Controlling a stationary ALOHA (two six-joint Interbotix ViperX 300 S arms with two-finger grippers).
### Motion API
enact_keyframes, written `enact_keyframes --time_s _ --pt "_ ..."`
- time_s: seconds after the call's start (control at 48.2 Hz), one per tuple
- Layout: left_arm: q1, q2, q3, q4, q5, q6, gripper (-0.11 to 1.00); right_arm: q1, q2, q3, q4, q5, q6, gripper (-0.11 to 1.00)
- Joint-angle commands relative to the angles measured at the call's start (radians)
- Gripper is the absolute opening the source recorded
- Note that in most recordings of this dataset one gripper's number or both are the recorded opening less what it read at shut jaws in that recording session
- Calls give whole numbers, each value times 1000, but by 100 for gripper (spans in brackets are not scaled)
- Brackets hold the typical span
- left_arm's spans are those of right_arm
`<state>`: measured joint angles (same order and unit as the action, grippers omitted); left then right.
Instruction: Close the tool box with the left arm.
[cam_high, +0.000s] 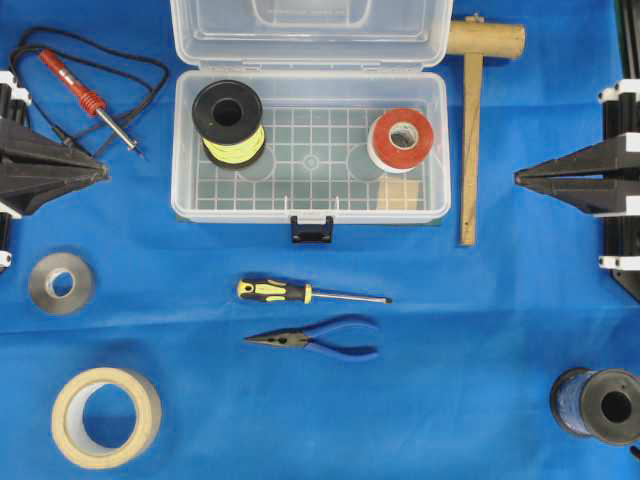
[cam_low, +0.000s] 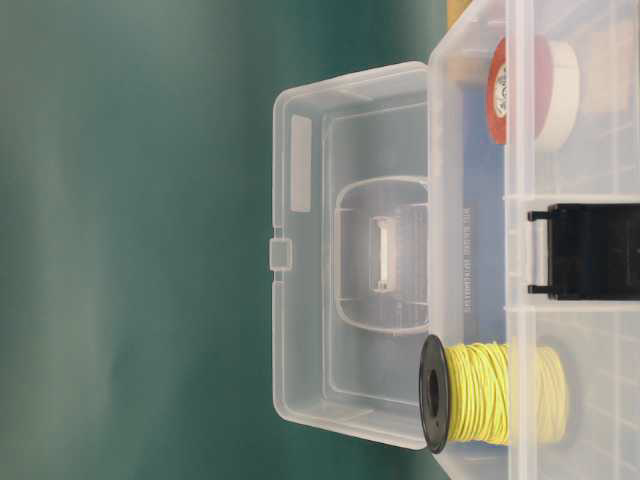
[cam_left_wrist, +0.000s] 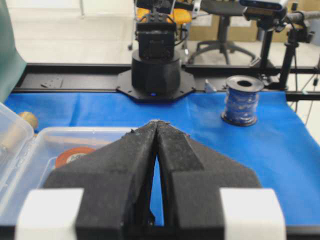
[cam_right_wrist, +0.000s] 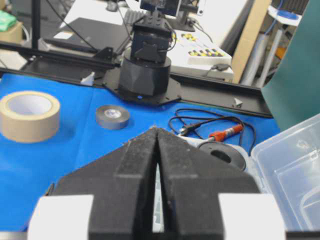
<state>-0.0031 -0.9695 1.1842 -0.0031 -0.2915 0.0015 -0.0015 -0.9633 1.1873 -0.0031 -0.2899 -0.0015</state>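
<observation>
We bring the closed left hand (cam_high: 100, 172) behind the box (cam_high: 310, 150) lid (cam_high: 310, 30), then push it evenly down.

Overhead cam looks straight down on the whole blue table (cam_high: 150, 330); table-level cam sits rotated, close on the tool box (cam_low: 480, 250) front. Each wrist cam looks along its closed fingers across the table toward the opposite arm's base, both catching the tool box (cam_high: 310, 140).

Robotics laboratory. Evidence: blue-covered bench bounded by a black rail (cam_left_wrist: 75, 75), arm bases (cam_left_wrist: 155, 70) bolted down, office chair (cam_left_wrist: 220, 20) and camera stand (cam_left_wrist: 287, 45) behind, green backdrop (cam_low: 130, 240).
</observation>
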Motion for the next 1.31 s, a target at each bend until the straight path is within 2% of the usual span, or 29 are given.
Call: enact_keyframes --time_s 0.0,0.125,0.291,0.54,0.623,0.81,0.893,1.059,1.287 --pt "28 32 -29 -40 -12 -2 0 2 5 -34 5 -6 2 0" --pt "66 48 -48 -40 -34 3 0 -2 28 -49 5 31 3 0" --pt "156 80 -83 -40 -77 6 0 -5 29 -52 5 41 3 0" --pt "310 219 -193 -38 -94 23 3 -6 34 -49 2 43 3 0" --pt "357 281 -241 -38 -92 31 19 -6 34 -49 2 43 0 0" --pt "477 425 -357 -37 -91 48 74 -6 34 -49 0 46 -6 0" --pt "522 500 -416 -37 -91 80 90 -5 34 -48 -2 57 -6 0" --pt "575 630 -535 -37 -41 112 92 -6 37 -46 -2 66 -6 0" --pt "641 807 -730 -35 173 137 92 -6 40 -43 -2 83 -6 0"
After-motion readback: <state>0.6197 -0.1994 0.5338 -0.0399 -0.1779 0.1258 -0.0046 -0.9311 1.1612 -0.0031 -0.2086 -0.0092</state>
